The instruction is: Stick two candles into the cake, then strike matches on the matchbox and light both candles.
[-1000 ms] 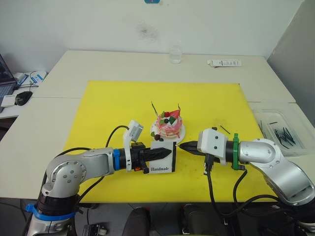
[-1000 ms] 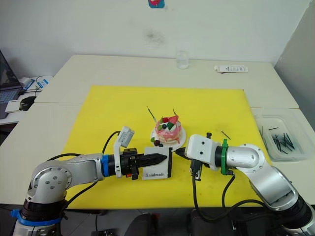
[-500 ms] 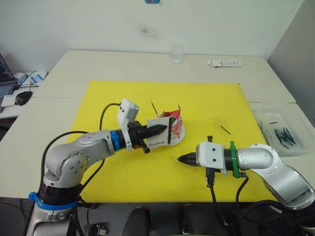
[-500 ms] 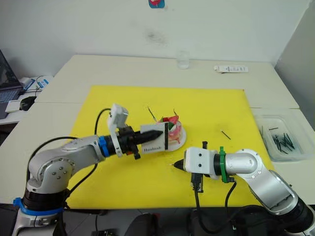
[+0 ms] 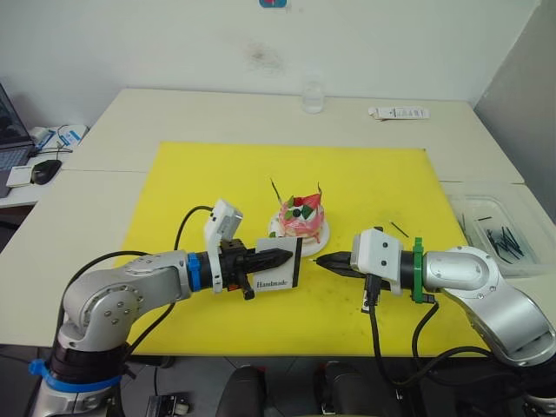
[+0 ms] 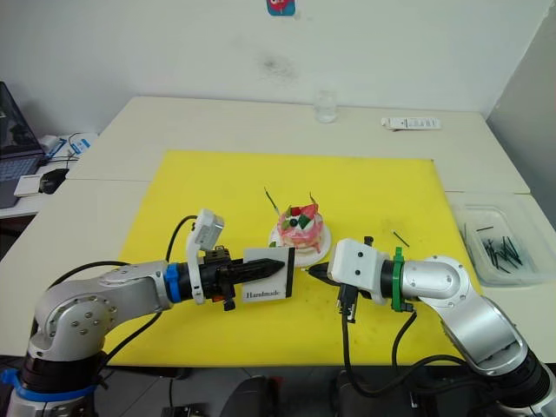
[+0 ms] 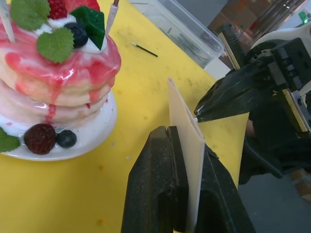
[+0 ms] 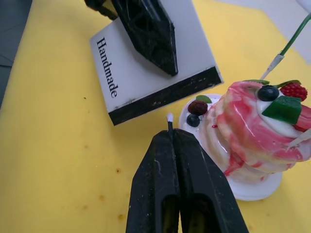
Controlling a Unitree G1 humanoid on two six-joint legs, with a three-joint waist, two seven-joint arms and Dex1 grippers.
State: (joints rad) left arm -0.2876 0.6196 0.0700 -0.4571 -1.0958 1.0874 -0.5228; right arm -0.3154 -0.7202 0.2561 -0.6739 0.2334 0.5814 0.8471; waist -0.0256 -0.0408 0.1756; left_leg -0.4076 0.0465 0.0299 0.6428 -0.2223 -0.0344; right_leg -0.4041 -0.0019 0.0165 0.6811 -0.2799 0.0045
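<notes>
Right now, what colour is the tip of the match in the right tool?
White, on a dark stick: the match shows best in the right wrist view.

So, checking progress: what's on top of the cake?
Both candles stand in the cake, among a strawberry, berries and leaves. Their tips look unlit; the ends pushed in are covered.

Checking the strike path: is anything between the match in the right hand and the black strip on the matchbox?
Nothing visible. The match in the right hand points at the matchbox held by the left hand, with bare yellow mat between.
</notes>
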